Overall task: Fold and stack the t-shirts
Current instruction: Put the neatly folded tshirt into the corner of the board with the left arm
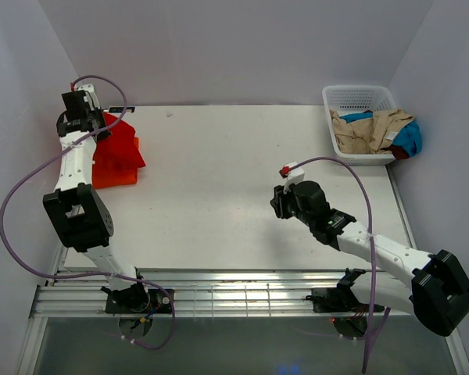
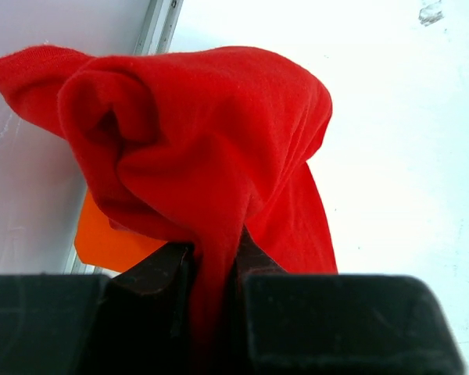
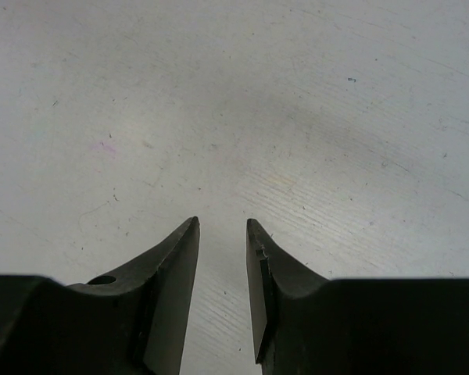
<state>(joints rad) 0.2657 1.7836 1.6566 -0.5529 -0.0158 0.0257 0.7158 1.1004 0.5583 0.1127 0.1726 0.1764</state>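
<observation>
The red shirt (image 1: 119, 144) sits bunched at the table's (image 1: 219, 172) ten o'clock corner in the top view, close to the left wall. It lies over the orange shirt (image 1: 113, 176), whose flat edge shows out from under it toward six o'clock. The left gripper (image 1: 102, 129) is reached out to that corner and is clamped on a fold of the red shirt. In its wrist view the jaws are nearly together with a narrow band of red cloth (image 2: 195, 133) pinched between them at the left gripper (image 2: 215, 250). The cloth rises from there into a rounded, puckered heap toward twelve o'clock. A slip of the orange shirt (image 2: 105, 238) shows at nine o'clock, under the red. The right gripper (image 1: 280, 205) hovers over bare table at about four o'clock from the table's middle, well apart from both shirts. In its own view the right gripper (image 3: 222, 223) has its jaws a little way apart and nothing between them. A white basket (image 1: 359, 98) stands at the two o'clock corner, holding beige and blue clothes (image 1: 371, 133).
</observation>
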